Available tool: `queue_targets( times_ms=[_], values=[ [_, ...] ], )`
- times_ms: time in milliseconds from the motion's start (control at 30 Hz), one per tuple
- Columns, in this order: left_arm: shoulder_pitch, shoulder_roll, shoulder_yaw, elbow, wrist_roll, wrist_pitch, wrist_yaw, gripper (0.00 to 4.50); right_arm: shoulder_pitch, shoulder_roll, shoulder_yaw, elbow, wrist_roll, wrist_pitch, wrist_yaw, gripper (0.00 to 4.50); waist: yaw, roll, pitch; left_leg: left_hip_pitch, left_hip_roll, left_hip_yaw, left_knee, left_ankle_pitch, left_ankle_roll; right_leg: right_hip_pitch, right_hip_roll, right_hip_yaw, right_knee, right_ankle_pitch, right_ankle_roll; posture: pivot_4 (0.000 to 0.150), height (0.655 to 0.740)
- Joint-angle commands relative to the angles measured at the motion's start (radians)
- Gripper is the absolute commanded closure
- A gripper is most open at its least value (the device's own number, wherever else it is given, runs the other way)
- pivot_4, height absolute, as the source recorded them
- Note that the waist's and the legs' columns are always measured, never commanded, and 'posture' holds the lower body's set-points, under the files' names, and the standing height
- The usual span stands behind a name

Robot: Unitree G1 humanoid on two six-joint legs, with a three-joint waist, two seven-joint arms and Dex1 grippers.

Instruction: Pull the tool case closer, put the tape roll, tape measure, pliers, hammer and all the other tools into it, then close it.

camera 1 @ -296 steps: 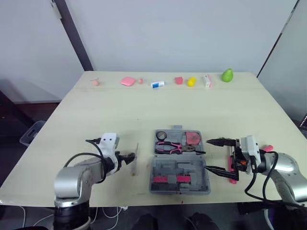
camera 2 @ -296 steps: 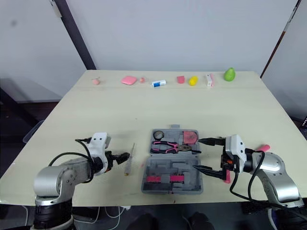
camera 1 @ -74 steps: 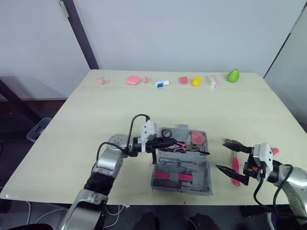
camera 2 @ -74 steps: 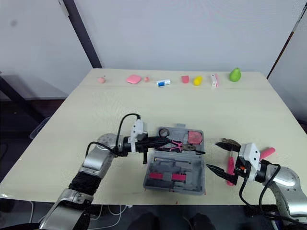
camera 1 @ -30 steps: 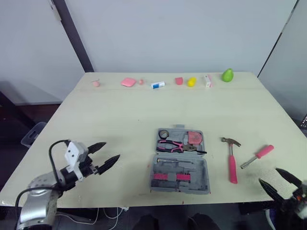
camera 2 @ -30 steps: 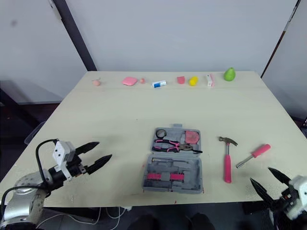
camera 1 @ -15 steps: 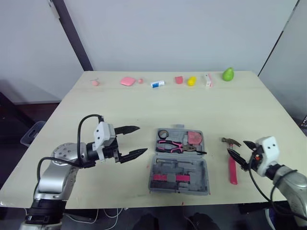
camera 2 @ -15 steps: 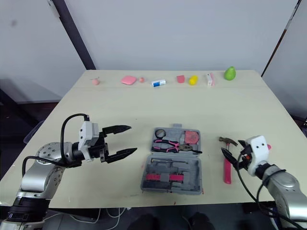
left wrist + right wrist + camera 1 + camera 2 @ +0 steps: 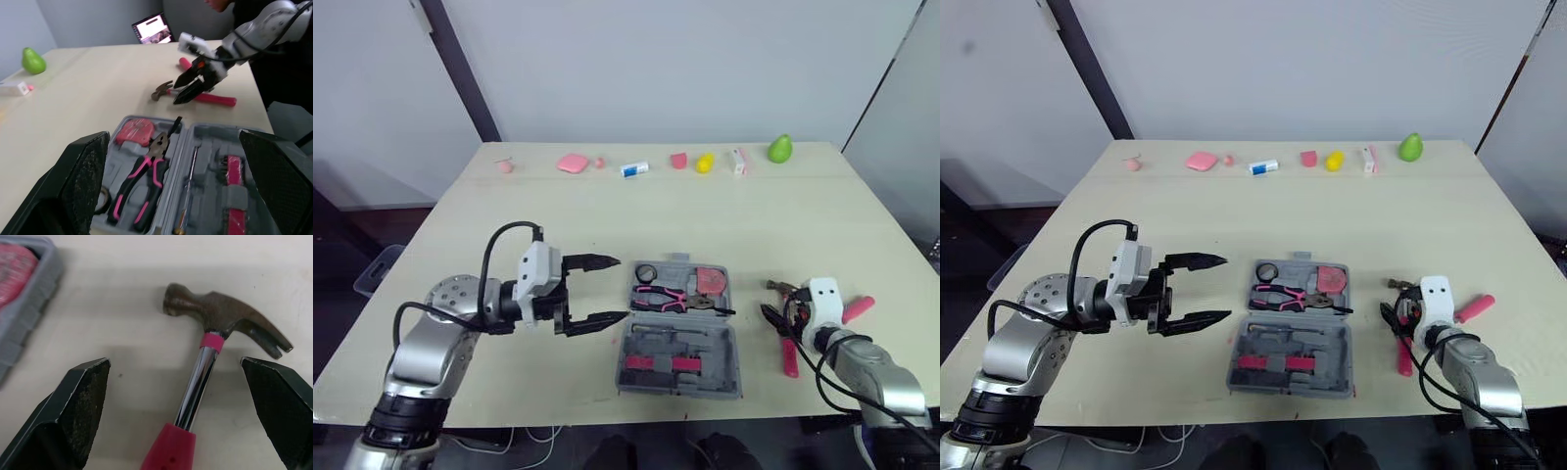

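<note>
Biggest thing first: the table (image 9: 607,215), with the tool case (image 9: 680,328) lying open on it, lid flat. Just left of the case the left gripper (image 9: 623,289) was held with its fingers spread wide and nothing between them. Right of the case the right gripper (image 9: 174,361) was also spread wide, one finger either side of the hammer (image 9: 198,374) just below the head, and no contact could be made out yet. Further right of the case a pink-handled screwdriver (image 9: 857,307) was left lying. Inside the case the pliers (image 9: 671,297), tape measure (image 9: 708,281) and tape roll (image 9: 644,273) were already seated.

What could go wrong: the grab was lined up on the thin shiny neck, so the hammer could probably be swung head-down or twisted in the fingers once lifted, since most of the weight is in the head. If the fingers were closed off-centre, the handle could be swept toward the screwdriver.

Room-wise, the near edge of the table was found just in front of the case, and the hammer's handle end was close to it too, so little margin was left there. Plenty of bare top was left behind the case, with only a row of small items (image 9: 705,164) at the far edge.
</note>
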State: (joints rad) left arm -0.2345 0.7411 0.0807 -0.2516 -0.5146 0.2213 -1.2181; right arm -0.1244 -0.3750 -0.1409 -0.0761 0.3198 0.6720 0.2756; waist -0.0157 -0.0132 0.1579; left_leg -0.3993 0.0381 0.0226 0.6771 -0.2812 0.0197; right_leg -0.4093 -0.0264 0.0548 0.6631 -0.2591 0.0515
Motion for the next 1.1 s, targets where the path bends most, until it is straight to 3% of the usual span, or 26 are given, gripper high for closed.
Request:
queue_targets(
  times_ms=[33,133,400,767,1100],
  values=[
    [-0.033,0.016,0.001,-0.063,-0.040,0.032,-0.003,0.04,-0.059,0.024,-0.021,0.044,-0.020,-0.003,-0.047,0.00,-0.001,0.000,0.000,0.000,0.000,0.000,0.000,0.000,0.000,0.000,0.000,0.000,0.000,0.000,0.000,0.150,0.7400],
    [-0.038,0.020,-0.001,-0.067,-0.043,0.032,-0.010,0.00,-0.081,0.030,-0.011,0.077,-0.036,-0.020,-0.053,0.76,-0.001,0.000,0.000,0.000,0.000,0.000,0.000,0.000,0.000,0.000,0.000,0.000,0.000,0.000,0.000,0.150,0.7400],
    [-0.026,0.029,0.009,-0.059,-0.067,0.028,-0.046,0.00,-0.063,0.040,0.007,0.068,-0.071,-0.018,-0.067,4.36,-0.003,0.000,0.000,0.000,0.000,0.000,0.000,0.000,0.000,0.000,0.001,0.000,0.000,0.000,0.000,0.150,0.7400],
    [-0.010,0.051,0.017,-0.058,-0.084,0.025,-0.092,0.00,0.016,0.117,0.076,-0.157,-0.058,0.073,-0.081,4.44,-0.004,0.000,0.000,0.000,0.001,0.000,0.000,0.000,0.000,-0.001,0.002,0.000,0.000,0.000,0.000,0.150,0.7400],
    [-0.013,0.049,0.018,-0.060,-0.087,0.016,-0.093,0.00,0.045,0.227,0.073,-0.183,-0.112,0.064,-0.197,4.44,-0.003,0.000,0.000,0.000,0.001,0.000,0.000,0.000,0.000,-0.001,0.002,0.001,0.000,0.000,0.000,0.150,0.7400]
  ],
)
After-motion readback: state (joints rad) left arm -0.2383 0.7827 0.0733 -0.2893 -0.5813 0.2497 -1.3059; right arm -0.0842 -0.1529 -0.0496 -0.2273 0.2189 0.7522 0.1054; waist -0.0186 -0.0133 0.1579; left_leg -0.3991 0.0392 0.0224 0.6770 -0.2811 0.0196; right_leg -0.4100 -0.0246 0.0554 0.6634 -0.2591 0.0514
